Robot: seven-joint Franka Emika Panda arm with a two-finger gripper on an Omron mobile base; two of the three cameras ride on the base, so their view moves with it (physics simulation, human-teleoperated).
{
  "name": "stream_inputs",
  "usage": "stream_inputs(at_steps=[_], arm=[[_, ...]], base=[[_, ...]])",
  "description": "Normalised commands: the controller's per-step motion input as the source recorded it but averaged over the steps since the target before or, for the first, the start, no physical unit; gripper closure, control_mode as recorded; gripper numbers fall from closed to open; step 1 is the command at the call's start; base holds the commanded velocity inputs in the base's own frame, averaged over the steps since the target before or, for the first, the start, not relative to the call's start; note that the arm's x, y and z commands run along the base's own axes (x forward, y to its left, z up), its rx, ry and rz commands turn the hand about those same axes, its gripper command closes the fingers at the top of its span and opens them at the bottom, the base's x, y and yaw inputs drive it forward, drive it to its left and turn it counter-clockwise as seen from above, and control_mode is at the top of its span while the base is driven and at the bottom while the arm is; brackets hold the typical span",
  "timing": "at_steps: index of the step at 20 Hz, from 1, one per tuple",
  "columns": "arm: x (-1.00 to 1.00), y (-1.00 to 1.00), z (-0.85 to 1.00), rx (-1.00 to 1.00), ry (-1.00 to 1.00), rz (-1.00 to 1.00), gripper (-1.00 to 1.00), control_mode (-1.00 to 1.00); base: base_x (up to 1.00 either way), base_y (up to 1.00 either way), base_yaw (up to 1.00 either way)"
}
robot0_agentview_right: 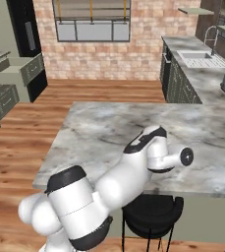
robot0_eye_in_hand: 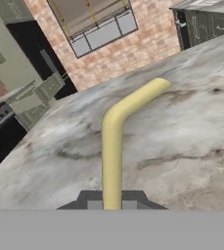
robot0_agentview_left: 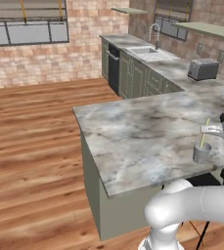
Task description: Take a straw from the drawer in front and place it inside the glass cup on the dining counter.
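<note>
My gripper [robot0_agentview_left: 206,129] is shut on the pale yellow straw [robot0_agentview_left: 204,135], just above the small glass cup [robot0_agentview_left: 202,153]. The cup stands near the right front edge of the marble dining counter [robot0_agentview_left: 133,132]. The straw's lower end reaches the cup's mouth; whether it is inside I cannot tell. In the hand view the straw [robot0_eye_in_hand: 112,146] rises between the finger tips of the gripper [robot0_eye_in_hand: 112,204] and bends to the right over the counter [robot0_eye_in_hand: 182,127]. The sage-green drawer [robot0_agentview_right: 16,69] stands pulled open at the far left, and it also shows as the drawer [robot0_eye_in_hand: 35,97] in the hand view.
A toaster [robot0_agentview_left: 203,69] and a sink [robot0_agentview_left: 145,51] sit on the worktop behind the counter. A black stool [robot0_agentview_right: 151,211] stands under the counter's near edge, by my arm [robot0_agentview_right: 133,172]. Wooden floor [robot0_agentview_left: 30,146] lies open to the left.
</note>
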Motion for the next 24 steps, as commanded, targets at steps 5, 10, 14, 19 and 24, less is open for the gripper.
stream_inputs(at_steps=[5,10,14,19,24], arm=[[0.00,0.00,-0.07,-0.11,-0.12,0.00,1.00,-1.00],[0.00,0.00,-0.12,-0.12,-0.10,0.00,1.00,-1.00],[-0.05,0.16,-0.05,-0.13,-0.08,0.00,1.00,-1.00],[-0.28,0.40,-0.03,-0.14,-0.02,0.00,-1.00,-1.00],[-0.32,0.19,0.00,-0.08,-0.01,0.00,-1.00,-1.00]], base=[[0.00,0.00,0.00],[0.00,0.00,0.00],[0.00,0.00,0.00],[0.00,0.00,0.00],[0.00,0.00,0.00]])
